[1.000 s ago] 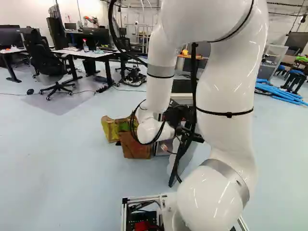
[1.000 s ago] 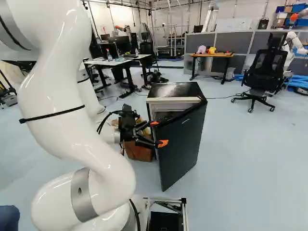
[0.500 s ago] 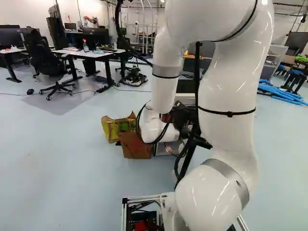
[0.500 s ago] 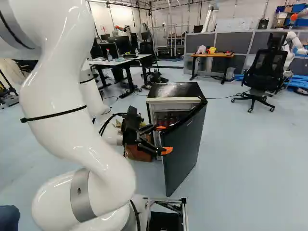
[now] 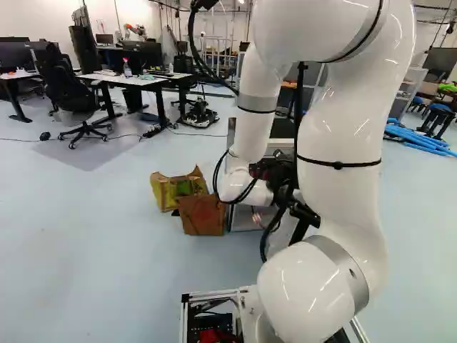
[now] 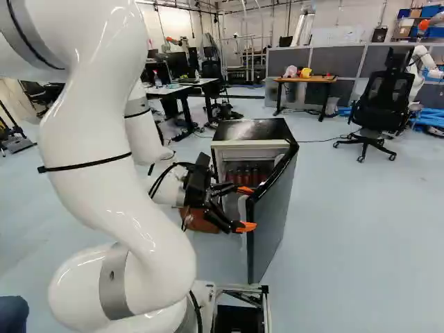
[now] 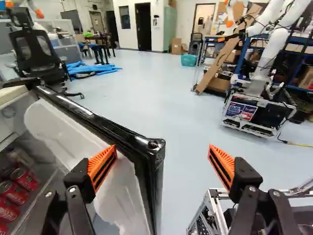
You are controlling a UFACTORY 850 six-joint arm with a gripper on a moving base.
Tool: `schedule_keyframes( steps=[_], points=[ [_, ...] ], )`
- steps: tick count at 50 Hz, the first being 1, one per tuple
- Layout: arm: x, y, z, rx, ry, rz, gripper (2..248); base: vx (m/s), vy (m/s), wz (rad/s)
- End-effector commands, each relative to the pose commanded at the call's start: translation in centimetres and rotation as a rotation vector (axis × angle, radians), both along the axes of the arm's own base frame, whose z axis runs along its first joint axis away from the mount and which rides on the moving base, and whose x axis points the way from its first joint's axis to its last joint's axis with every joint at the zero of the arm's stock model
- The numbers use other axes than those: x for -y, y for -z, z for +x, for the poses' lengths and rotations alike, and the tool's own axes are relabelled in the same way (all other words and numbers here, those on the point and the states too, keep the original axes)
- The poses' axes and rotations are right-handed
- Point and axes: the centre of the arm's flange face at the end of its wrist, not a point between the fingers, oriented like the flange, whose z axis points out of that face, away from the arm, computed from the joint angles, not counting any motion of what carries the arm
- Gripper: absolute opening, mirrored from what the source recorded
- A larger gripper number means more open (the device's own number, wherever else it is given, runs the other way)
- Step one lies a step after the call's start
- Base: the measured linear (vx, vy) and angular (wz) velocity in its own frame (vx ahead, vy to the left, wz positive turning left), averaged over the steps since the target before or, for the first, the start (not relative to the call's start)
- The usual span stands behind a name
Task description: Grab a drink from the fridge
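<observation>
Well, red cans (image 7: 24, 179) in the fridge (image 6: 253, 130), off beside the wide-apart, empty fingers (image 6: 246, 227).

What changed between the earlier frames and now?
The fridge door has swung wider open, its free edge moving right in the right base view; the open jaws shifted right too, gripping nothing. Red cans came into view. The fridge body and base stayed put.
</observation>
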Motion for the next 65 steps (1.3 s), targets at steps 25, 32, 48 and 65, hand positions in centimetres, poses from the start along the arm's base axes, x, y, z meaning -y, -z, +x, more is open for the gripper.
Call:
schedule_keyframes(
  steps=[25,32,48,65],
  points=[
    [4.4,-0.6,2.8,0.064,0.222,0.013,247,0.0,0.0,0.0],
    [5.9,-0.8,3.7,0.085,0.272,0.015,247,0.0,0.0,0.0],
    [9.2,-1.1,5.6,0.13,0.371,0.016,247,0.0,0.0,0.0],
    [13.0,-1.5,7.7,0.177,0.427,0.018,247,0.0,0.0,0.0]
  ],
)
